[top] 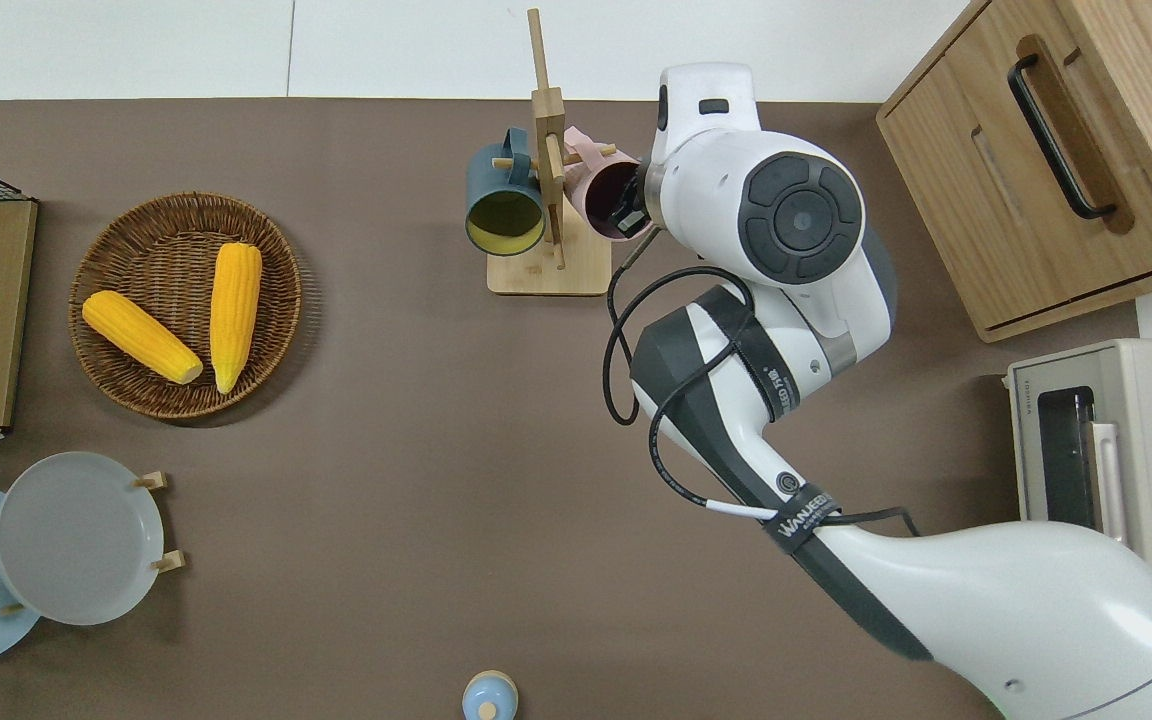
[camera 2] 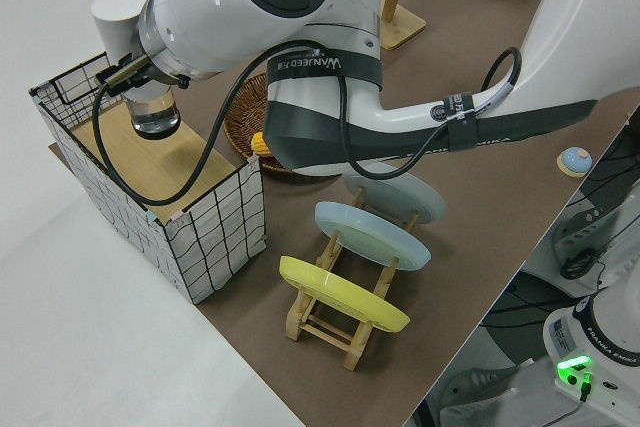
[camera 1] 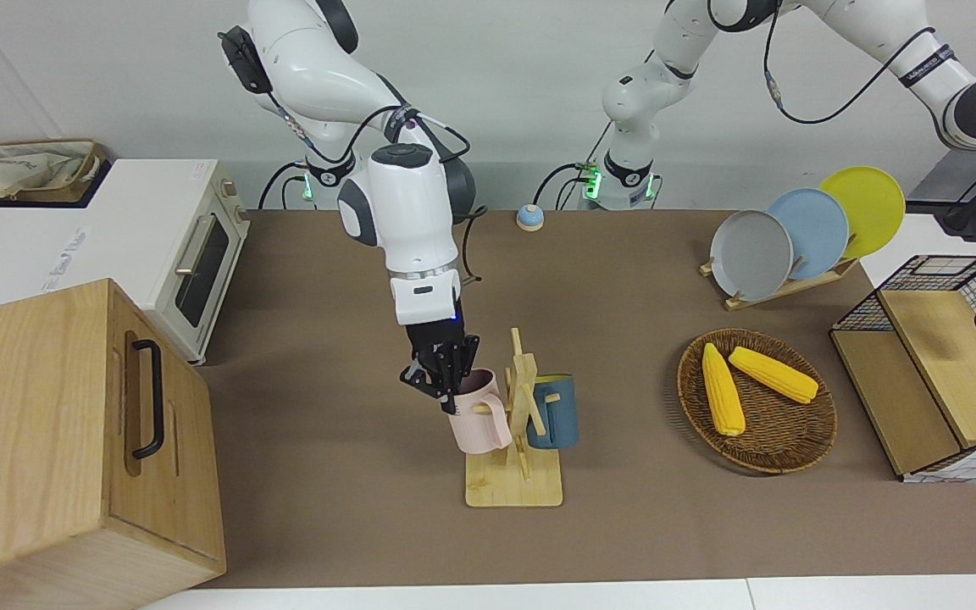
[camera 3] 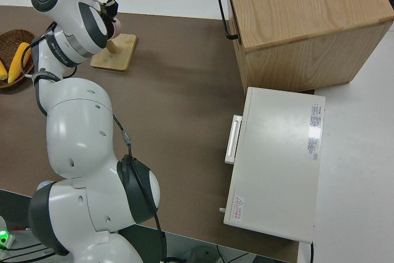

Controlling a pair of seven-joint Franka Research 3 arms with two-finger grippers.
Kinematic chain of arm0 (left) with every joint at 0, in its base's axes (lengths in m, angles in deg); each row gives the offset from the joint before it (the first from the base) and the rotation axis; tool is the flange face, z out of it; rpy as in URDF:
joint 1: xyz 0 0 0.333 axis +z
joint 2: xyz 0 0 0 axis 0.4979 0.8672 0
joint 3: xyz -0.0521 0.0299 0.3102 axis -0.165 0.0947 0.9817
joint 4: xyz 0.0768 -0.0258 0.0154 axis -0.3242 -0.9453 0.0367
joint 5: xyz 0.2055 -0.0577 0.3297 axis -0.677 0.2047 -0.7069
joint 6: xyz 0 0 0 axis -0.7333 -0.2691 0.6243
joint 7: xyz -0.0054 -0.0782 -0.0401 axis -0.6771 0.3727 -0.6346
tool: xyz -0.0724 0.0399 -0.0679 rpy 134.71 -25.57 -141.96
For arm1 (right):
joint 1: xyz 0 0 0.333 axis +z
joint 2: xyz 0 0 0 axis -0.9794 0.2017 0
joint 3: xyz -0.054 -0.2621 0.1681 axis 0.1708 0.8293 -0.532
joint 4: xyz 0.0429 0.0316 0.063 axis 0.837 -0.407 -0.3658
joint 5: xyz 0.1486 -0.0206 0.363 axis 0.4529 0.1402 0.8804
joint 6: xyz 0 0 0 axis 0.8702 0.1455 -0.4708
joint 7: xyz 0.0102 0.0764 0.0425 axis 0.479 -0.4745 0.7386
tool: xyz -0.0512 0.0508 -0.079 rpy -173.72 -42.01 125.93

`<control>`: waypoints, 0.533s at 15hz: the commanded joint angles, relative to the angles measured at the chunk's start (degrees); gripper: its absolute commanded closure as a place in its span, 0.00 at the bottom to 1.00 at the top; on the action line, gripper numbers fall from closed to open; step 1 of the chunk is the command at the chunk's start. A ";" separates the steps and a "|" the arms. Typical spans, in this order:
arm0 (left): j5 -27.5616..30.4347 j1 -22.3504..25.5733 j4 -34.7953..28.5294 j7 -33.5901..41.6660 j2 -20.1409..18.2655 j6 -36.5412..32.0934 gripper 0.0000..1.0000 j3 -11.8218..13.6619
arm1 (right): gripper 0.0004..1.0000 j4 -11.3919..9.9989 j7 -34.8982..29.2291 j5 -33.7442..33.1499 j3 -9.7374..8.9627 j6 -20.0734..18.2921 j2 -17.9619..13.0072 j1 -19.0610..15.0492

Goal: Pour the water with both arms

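Reaching down with my right gripper (camera 1: 446,383), I had it at the rim of the pink mug (camera 1: 479,413) hanging on the wooden mug rack (camera 1: 515,440), one finger dipped inside the mouth and the other outside, so it was pinching the mug's wall. The blue mug (camera 1: 554,413) hung on the rack's opposite peg, toward the left arm's end of the worktop (camera 1: 623,280). The overhead view showed the pink mug's opening half covered by my wrist.

My left gripper (camera 2: 128,75) was way off at the left arm's end, over the wire basket (camera 2: 205,222) with the wooden shelf inside, with a clear glass (camera 2: 155,112) hanging right under it. Those fingers were closed on it.

Also there: a wicker tray (camera 1: 772,453) with two corn cobs (camera 1: 723,391), and a plate rack (camera 1: 780,288) nearer to the robots than that.
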 commanded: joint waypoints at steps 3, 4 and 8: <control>-4.49 -0.26 0.85 -6.27 -3.40 -3.83 1.00 0.01 | 1.00 -2.15 -0.37 1.18 -0.11 -1.34 -2.46 -1.30; -5.02 -0.35 0.85 -7.24 -3.84 -4.18 1.00 -0.07 | 1.00 -2.85 -0.37 1.27 -0.11 -1.34 -2.81 -1.48; -5.29 -0.44 0.42 -9.35 -5.86 -5.76 1.00 -0.51 | 1.00 -3.83 -0.29 1.62 -0.20 -1.34 -3.78 -2.53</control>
